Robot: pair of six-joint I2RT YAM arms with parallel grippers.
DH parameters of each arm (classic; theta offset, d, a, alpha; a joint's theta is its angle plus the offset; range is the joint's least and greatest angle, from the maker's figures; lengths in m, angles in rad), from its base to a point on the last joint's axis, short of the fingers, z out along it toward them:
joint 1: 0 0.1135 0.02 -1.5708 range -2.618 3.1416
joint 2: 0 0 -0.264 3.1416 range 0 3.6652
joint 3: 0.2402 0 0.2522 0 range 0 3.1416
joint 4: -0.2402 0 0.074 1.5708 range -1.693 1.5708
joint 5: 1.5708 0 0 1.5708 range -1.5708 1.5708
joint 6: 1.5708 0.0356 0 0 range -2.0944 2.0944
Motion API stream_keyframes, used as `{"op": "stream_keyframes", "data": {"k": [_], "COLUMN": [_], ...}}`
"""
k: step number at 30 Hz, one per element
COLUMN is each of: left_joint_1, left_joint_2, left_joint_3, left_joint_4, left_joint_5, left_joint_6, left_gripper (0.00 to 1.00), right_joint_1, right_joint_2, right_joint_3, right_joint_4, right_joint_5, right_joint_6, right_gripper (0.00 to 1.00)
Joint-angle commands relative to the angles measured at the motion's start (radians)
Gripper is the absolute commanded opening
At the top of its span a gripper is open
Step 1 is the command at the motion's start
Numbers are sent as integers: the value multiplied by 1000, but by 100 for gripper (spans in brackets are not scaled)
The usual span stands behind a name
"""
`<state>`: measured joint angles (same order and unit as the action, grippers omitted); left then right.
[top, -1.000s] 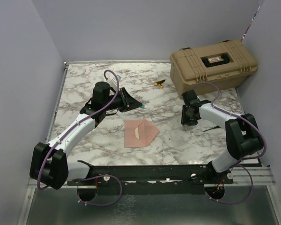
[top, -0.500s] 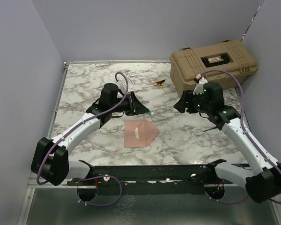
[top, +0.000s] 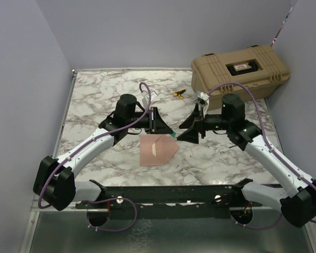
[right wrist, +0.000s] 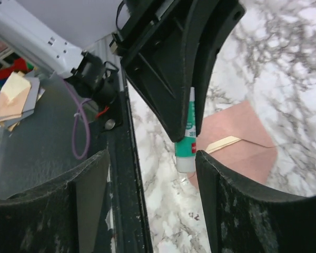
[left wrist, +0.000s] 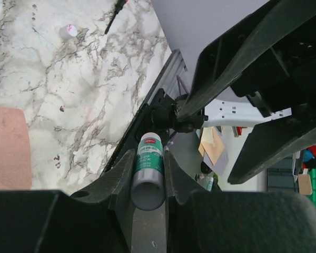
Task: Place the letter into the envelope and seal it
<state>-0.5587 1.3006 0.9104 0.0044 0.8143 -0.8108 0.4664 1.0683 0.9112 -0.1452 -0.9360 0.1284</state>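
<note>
The envelope (top: 157, 149) lies flat on the marble table, its pointed flap open to the right, with a pale strip (top: 155, 149) across it. No separate letter shows; it is hidden or out of view. My left gripper (top: 166, 129) hovers well above the envelope's far edge, shut on a green-and-white glue stick (left wrist: 149, 168) whose white cap end (right wrist: 186, 161) sticks out beyond the fingers. My right gripper (top: 183, 132) faces it from the right, open, its fingers either side of the cap end without touching it. The envelope (right wrist: 242, 142) lies below both.
A tan hard case (top: 239, 74) stands at the back right. A small yellow-and-black tool (top: 179, 94) lies near it. A tiny white scrap (top: 177, 167) rests in front of the envelope. A black rail (top: 163, 192) runs along the table's near edge.
My right arm has swung left from beside the case to face the left gripper, and its jaws have opened wider. The left gripper has carried the glue stick rightward.
</note>
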Motion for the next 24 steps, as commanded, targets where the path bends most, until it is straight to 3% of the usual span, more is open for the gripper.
{"op": "stream_keyframes", "data": {"k": [1, 3, 16, 18, 22, 24], "left_joint_1": [-4, -5, -7, -7, -7, -6], "left_joint_2": [-56, -75, -127, -127, -127, -133], "left_joint_3": [24, 28, 21, 23, 32, 34], "left_joint_4": [0, 0, 1, -1, -1, -1], "left_joint_5": [94, 107, 121, 122, 102, 28], "left_joint_6": [62, 87, 105, 104, 92, 72], "left_gripper": [0, 0, 0, 0, 0, 9], "right_joint_1": [38, 41, 128, 135, 138, 137], "right_joint_2": [51, 71, 184, 189, 202, 196], "right_joint_3": [77, 112, 199, 199, 202, 188], "right_joint_4": [-179, -252, -255, -242, -215, -173], "right_joint_5": [-56, -42, -39, -35, -37, -32], "right_joint_6": [-176, -224, -222, -207, -150, -103], "right_gripper": [68, 66, 54, 45, 14, 5]}}
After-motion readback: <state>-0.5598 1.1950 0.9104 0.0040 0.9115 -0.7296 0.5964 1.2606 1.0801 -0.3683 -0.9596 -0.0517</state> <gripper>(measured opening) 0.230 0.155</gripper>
